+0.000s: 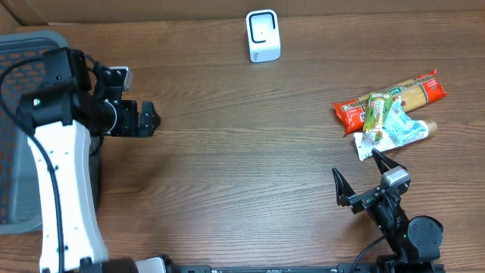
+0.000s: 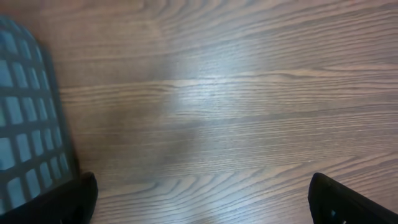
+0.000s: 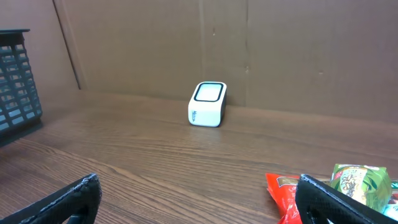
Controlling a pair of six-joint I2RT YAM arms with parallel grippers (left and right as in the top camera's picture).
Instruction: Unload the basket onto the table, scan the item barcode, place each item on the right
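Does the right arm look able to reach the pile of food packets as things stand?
Probably yes: the right gripper, jaws open, sits close to the packets, and nothing stands between them.

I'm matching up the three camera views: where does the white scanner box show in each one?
Overhead: the scanner stands at top centre, just right of the middle.
Left wrist: not in it.
Right wrist: the scanner stands near the centre of the picture, slightly right.
Shared landmark: the grey mesh basket, at the left edge in all three views.
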